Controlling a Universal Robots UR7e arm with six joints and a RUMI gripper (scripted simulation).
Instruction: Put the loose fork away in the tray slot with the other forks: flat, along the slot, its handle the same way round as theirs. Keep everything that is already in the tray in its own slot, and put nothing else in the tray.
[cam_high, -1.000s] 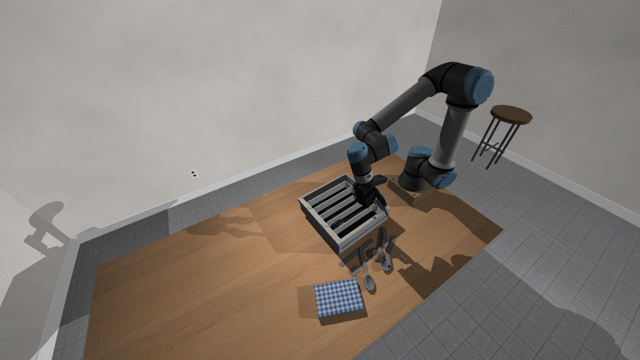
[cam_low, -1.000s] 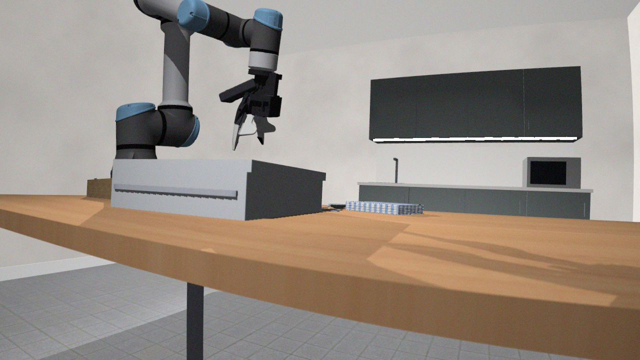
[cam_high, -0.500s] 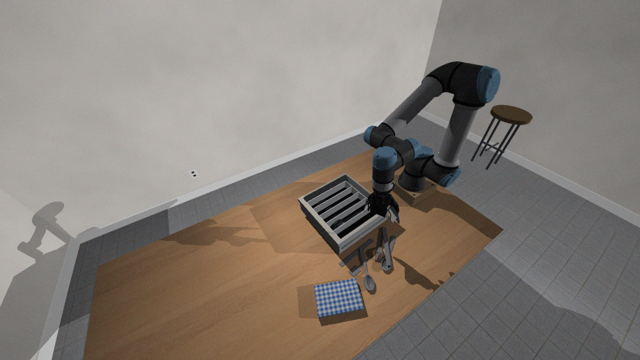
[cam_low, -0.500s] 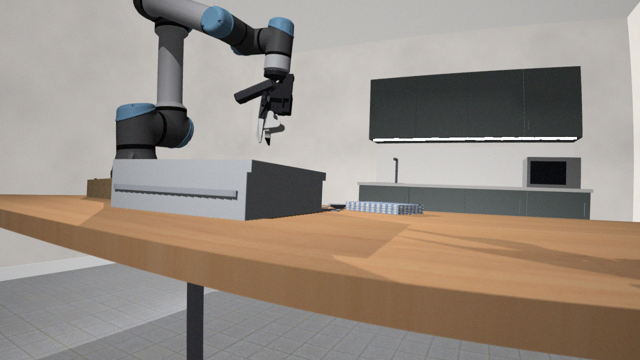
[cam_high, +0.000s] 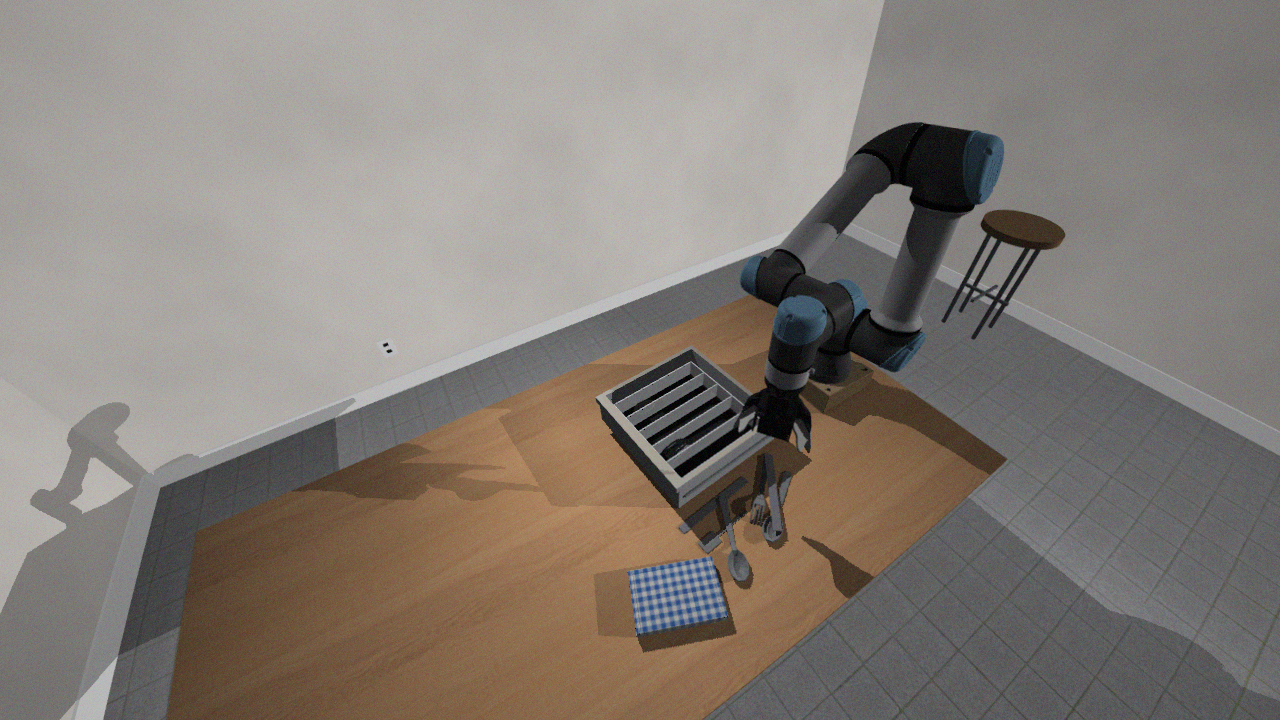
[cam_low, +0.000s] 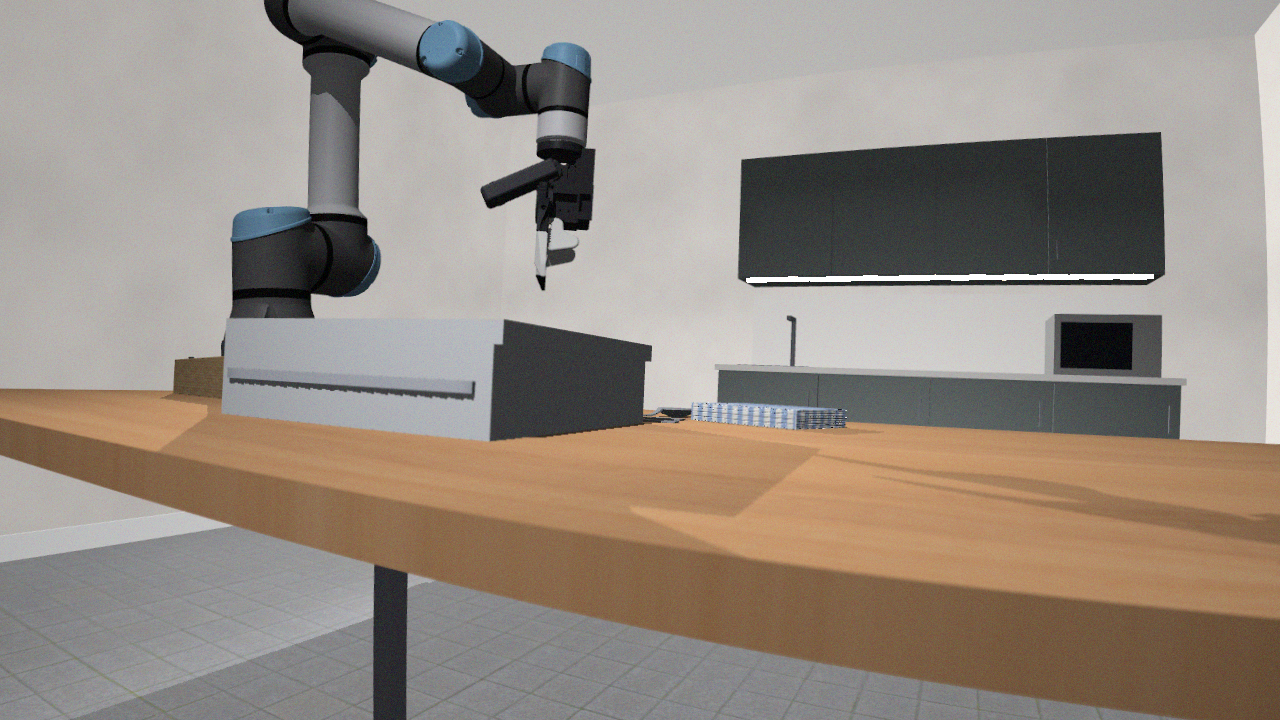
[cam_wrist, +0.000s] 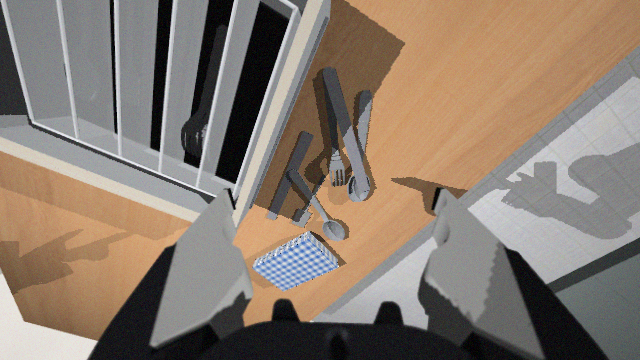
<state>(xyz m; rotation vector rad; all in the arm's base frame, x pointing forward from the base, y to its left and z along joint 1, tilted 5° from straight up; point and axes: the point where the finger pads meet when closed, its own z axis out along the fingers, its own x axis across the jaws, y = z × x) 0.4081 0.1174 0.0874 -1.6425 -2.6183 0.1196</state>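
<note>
The tool (cam_high: 776, 428) hangs in the air over the near right corner of the grey tray (cam_high: 617, 420), with its two fingers wide apart and nothing between them. The tray sits on the wooden worktop (cam_high: 375, 573) and has long slots side by side. A fork (cam_wrist: 196, 131) lies deep in one dark slot, its prongs at the near end.

The loose fork (cam_wrist: 334, 150) lies flat on the worktop just outside the tray's right wall, in a small heap of cutlery. A long spoon (cam_wrist: 356, 165) lies right against it — the two seem to overlap. A second spoon (cam_wrist: 320, 212) and a flat dark bar (cam_wrist: 290, 175) lie close on the other side, so the fork is crowded. A blue checked cloth (cam_high: 676, 594) sits a little nearer. A stool (cam_high: 1020, 234) stands on the floor, well apart.
</note>
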